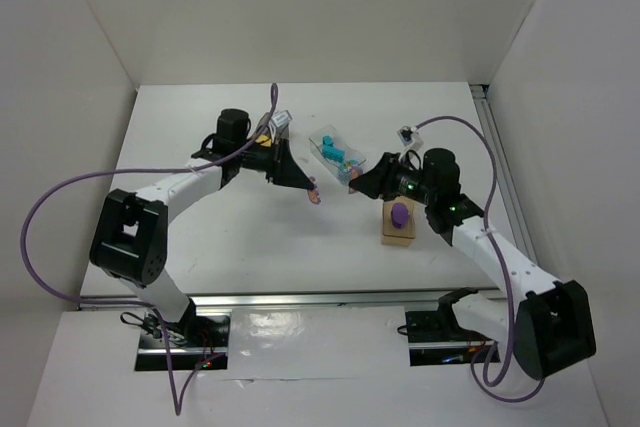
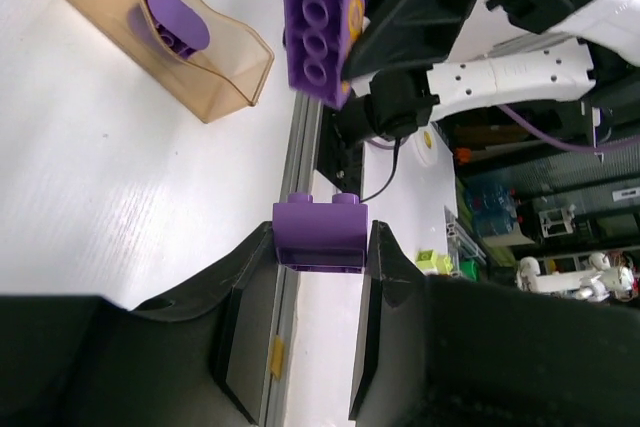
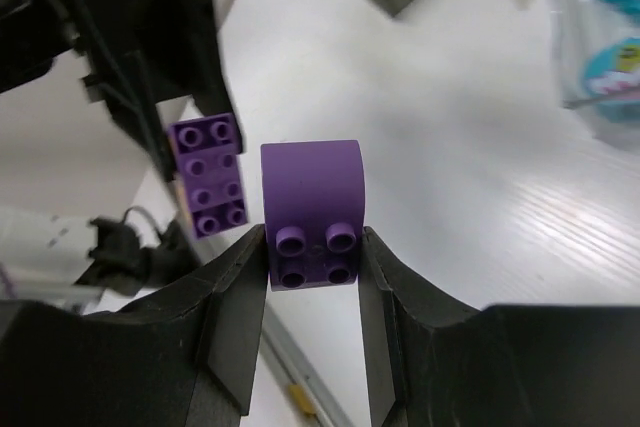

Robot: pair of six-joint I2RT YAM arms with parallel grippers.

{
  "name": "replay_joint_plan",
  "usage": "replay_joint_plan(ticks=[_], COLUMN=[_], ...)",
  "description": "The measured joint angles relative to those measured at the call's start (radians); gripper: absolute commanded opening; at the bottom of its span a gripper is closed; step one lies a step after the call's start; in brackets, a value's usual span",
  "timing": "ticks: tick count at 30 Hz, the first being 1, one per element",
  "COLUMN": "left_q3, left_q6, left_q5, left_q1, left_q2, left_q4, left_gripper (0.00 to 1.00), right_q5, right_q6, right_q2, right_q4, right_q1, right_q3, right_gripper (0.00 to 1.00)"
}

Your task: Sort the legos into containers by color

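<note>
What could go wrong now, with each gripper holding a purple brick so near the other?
The left gripper and right gripper are close together; if both head for the tan bin, they may collide.
The curved purple brick is pinched only at its studded end, so it might tilt or slip out.
The purple oval already fills much of that bin.

white table (image 1: 250, 247), plain white walls (image 1: 300, 7), rail (image 1: 300, 300) nr edge

White table (image 1: 200, 127), alu rail (image 1: 320, 299)
</note>
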Motion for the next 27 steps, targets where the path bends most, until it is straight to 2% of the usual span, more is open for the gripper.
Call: replay_joint_plan(ticks=[3,6,9,16,18,19,21,23,27], left_q3=[0.027,0.16,0.312,0.466,0.486,0.494,0.51,0.529,0.606], left_q6=[0.008,0.035,0.043,-0.055,-0.08,-0.088,-0.107,-0.114,-0.113], left_q5=[-0.049,-0.166,-0.303,-0.512,-0.55,-0.568,-0.595,-0.616,-0.648], left_q1=[-0.007,-0.059,-0.148,-0.283,-0.291,-0.295,-0.303,-0.308,-0.33], left_q2=[-0.005,0.031,0.089,0.257,0.313,0.333,0.363,0.373,0.377], left_q4=[-0.055,-0.184,-0.258,-0.346,-0.369,-0.382,-0.407,-0.427,-0.459], left_gripper=[0.0,0.0,0.0,0.0,0.0,0.0,0.0,0.0,0.0], right_q5=[0.171,0.399,0.562,0.733,0.753,0.757,0.76,0.761,0.781], right_q6=[-0.02,-0.023,-0.023,-0.048,-0.058,-0.066,-0.081,-0.094,-0.104], right_q2=[-0.058,-0.066,-0.045,0.012,0.034,0.046,0.063,0.06,0.001], right_q4=[-0.109,-0.261,-0.378,-0.472,-0.474,-0.475,-0.476,-0.484,-0.524], right_q1=[-0.003,-0.004,-0.012,-0.027,-0.029,-0.029,-0.029,-0.03,-0.031], right_q3=[0.002,0.009,0.011,0.011,0.016,0.019,0.024,0.024,0.038], right_gripper=[0.29,0.32,0.35,0.48,0.59,0.76,0.84,0.84,0.69])
